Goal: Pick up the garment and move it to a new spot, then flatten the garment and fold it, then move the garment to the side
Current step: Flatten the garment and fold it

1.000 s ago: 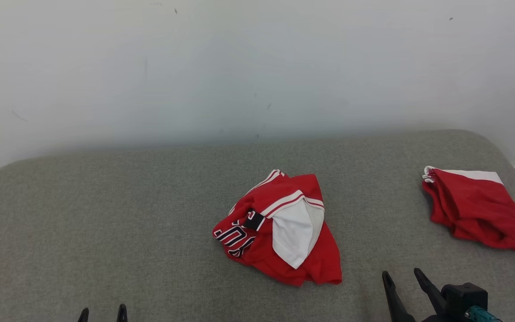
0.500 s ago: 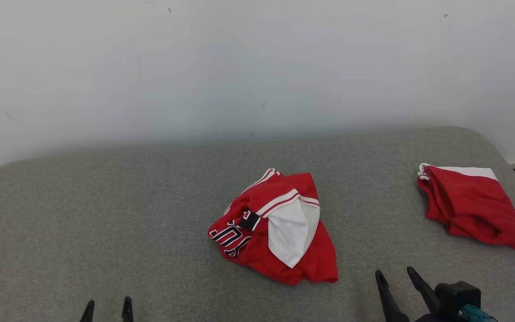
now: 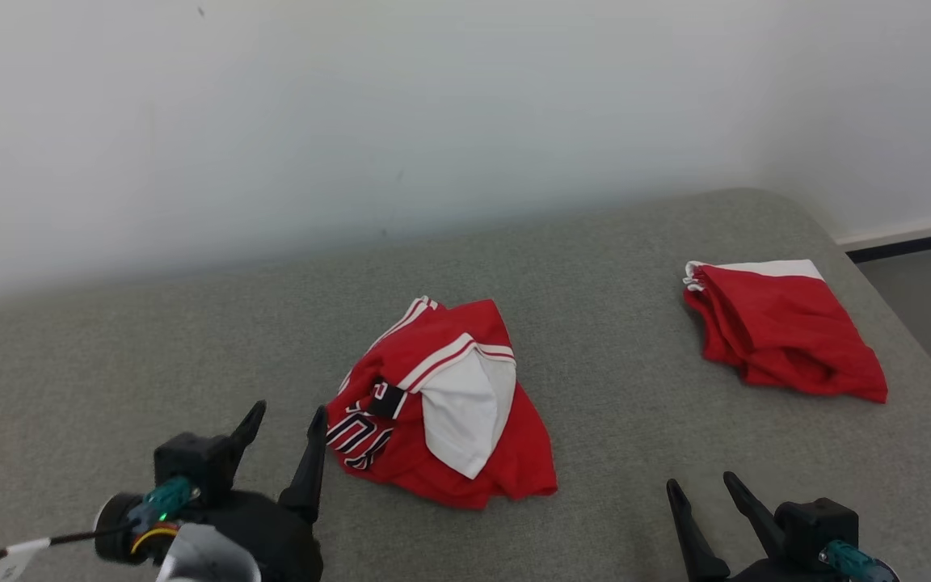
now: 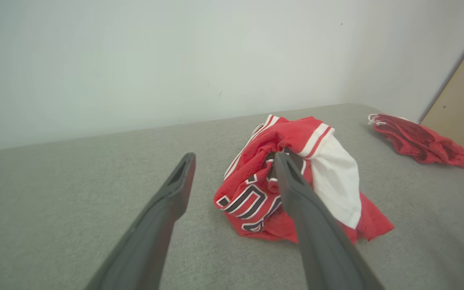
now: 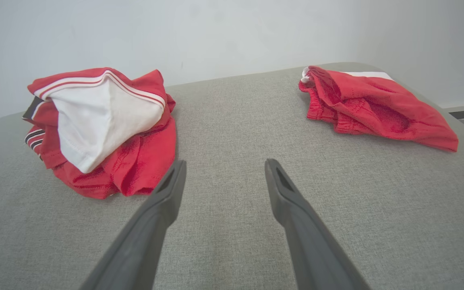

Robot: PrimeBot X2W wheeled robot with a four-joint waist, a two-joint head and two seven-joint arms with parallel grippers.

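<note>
While the left fingers (image 3: 309, 462) (image 4: 167, 205) stand wide apart with nothing between them, one tip sits just beside the near left edge of the crumpled garment (image 3: 457, 412) (image 4: 256, 193) (image 5: 103, 121); in the left wrist view that tip overlaps the red cloth, and I cannot tell whether it touches. The right fingers (image 3: 685, 525) (image 5: 292, 205) are likewise spread and empty, hovering over bare grey fabric at the lower right of the head view, near the garment's right side but apart from it. The garment is a red jersey bunched into a heap near the middle of the grey padded surface (image 3: 150, 364), with a white panel folded over its top, red-and-white striped trim along that panel's edge, and dark lettering on its left flank. Well apart, toward the far right corner of the surface, lies a second red garment (image 3: 781, 339) (image 4: 417, 139) (image 5: 373, 108), folded flat with a white band along its far edge. A plain white wall (image 3: 433, 121) rises behind.
</note>
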